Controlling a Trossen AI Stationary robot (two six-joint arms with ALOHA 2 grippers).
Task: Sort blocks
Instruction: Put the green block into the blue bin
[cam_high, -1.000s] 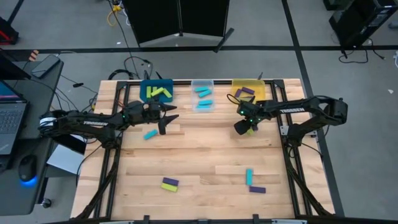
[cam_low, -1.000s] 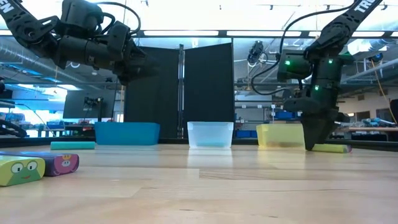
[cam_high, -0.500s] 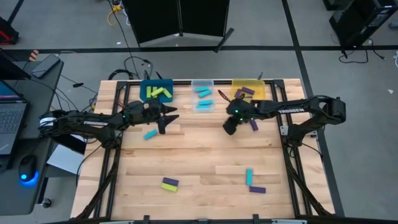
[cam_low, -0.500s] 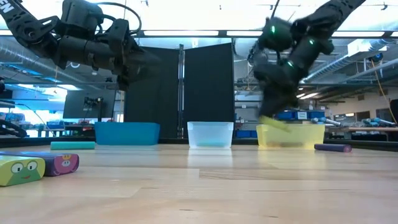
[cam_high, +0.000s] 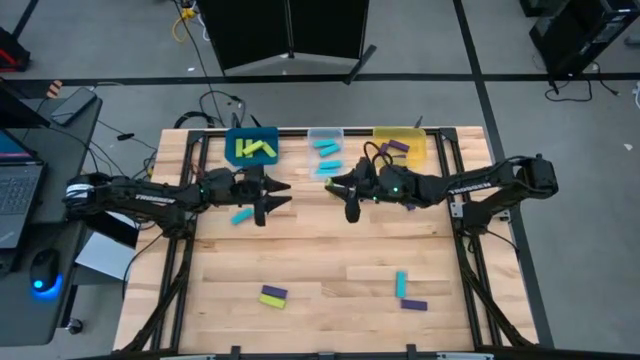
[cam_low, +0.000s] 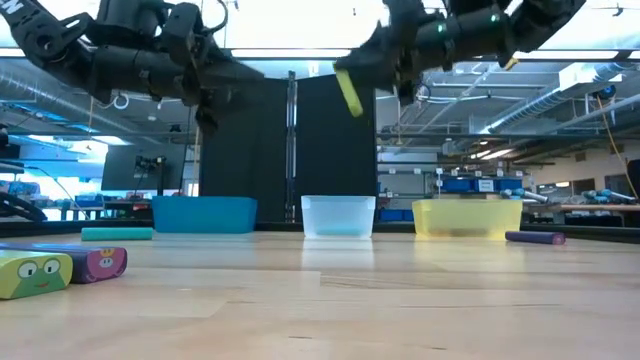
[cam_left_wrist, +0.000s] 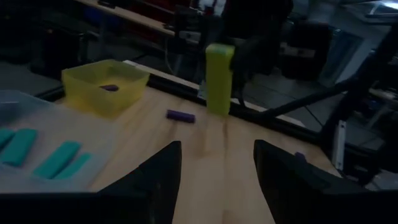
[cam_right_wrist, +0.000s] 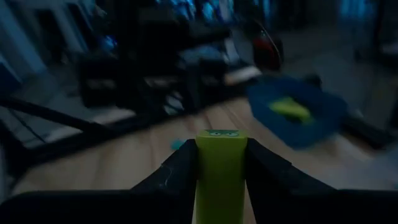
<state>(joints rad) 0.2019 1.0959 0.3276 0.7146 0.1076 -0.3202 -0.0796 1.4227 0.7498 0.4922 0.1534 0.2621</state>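
Blocks lie nearest the table's front edge: a lime green block (cam_high: 269, 300) stacked against a purple one (cam_high: 274, 300) at front left, which the low view shows as rounded bars with cartoon eyes, and at front right an upright-lying cyan block (cam_high: 401, 284) beside a purple block (cam_high: 414, 305). All rest on the pale, planked wooden table (cam_high: 320, 250).

Farther back, the two dark arms meet over mid-table. The left gripper (cam_high: 262, 205) hangs above the wood with its matte black fingers spread apart and holding nothing; a cyan block (cam_high: 241, 216) lies just beside it. The right gripper (cam_high: 351, 203) is raised high, its jaws clamped on a lime green block (cam_low: 349, 92), a smooth rectangular bar held tilted in the air.

Along the far edge stand three square plastic bins. The blue bin (cam_high: 251, 147) holds lime green blocks, the clear bin (cam_high: 326, 155) holds cyan blocks, and the translucent yellow bin (cam_high: 400, 144) holds purple blocks. One more purple block (cam_left_wrist: 180, 116) lies on the wood near the yellow bin.
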